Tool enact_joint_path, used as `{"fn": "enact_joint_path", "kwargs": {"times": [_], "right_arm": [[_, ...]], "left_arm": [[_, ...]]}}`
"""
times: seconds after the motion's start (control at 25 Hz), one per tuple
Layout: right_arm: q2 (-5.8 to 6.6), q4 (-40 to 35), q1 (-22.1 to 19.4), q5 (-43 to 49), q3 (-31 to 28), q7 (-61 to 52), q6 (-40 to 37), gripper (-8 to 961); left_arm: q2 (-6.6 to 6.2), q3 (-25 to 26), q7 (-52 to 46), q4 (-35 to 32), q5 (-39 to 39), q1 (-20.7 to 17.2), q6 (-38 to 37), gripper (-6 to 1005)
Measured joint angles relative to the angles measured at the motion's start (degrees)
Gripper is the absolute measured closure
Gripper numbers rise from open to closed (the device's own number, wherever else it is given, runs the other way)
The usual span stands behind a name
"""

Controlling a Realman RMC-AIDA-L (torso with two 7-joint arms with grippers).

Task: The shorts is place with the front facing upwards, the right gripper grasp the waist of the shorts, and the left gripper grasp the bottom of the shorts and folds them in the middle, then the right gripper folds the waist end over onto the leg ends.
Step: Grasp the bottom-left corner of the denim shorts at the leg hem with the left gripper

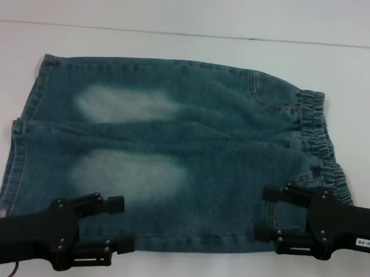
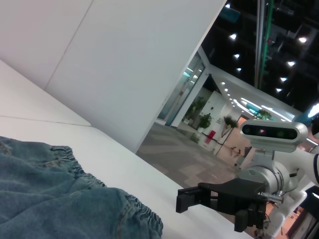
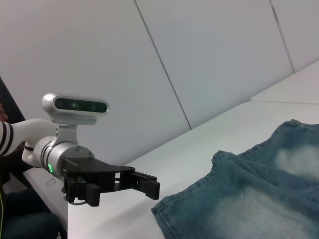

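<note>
On the white counter [image 1: 160, 269] the shorts [image 1: 171, 150] lay flat, waist toward 3 o'clock. Both hands waited wide open, holding nothing: right hand [image 1: 270, 214] over the waist, left hand [image 1: 120, 223] at 7 o'clock by the legs, ready for grasping.

Faded blue denim shorts [image 1: 164, 156] lay flat across the white table [image 1: 180, 47], covering most of its middle. The black left gripper [image 1: 116, 226] hung open over the near leg hem, and the black right gripper [image 1: 269, 214] hung open over the near waist edge. Bare table remained along the far side and near edge.
</note>
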State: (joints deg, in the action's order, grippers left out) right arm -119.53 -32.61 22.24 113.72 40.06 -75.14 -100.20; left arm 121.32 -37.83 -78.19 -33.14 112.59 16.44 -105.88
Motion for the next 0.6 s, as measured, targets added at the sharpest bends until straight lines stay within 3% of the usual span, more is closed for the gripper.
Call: {"fn": "enact_joint_path", "kwargs": {"times": [0.44,0.6], "right_arm": [[0.0,0.01,0.03,0.0,0.02,0.0,0.0,38],[0.0,0.18,0.25,0.0,0.02,0.0,-0.01,38]], "left_arm": [[0.04,0.01,-0.01,0.15,-0.04,-0.01,1.0,99],[-0.16,3.68,0.11,-0.12,-0.32,-0.41,1.2,99]]}}
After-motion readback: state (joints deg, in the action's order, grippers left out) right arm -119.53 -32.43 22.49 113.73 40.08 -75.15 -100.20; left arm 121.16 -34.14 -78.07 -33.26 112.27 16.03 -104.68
